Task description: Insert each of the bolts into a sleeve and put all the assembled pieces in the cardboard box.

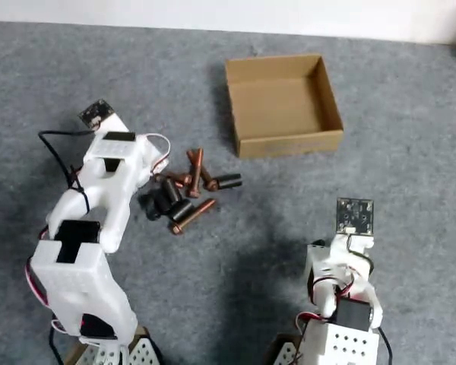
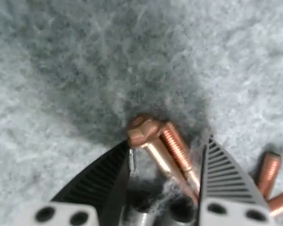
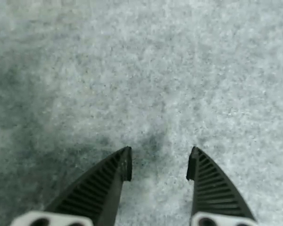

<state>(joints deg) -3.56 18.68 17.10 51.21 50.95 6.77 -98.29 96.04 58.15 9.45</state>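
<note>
In the high view the cardboard box (image 1: 289, 143) sits open and empty in the upper middle. Copper bolts (image 1: 195, 172) and dark sleeves (image 1: 228, 182) lie tangled in a small heap left of centre on the grey desk (image 1: 395, 198), none joined as far as I can tell. The left arm (image 1: 99, 198) stands over the heap's left edge.

In the left wrist view the left pincer (image 2: 168, 146) is spread, with two bolts lying crossed between its jaws. The flanged hex head (image 2: 144, 131) of one is at centre frame.

These look like stiff, smooth metal that is likely to roll or slip. A grip across one threaded shank just below the head seems safest, and the pair probably needs separating first.

In the right wrist view the right pincer (image 3: 159, 162) is spread over bare desk.
</note>
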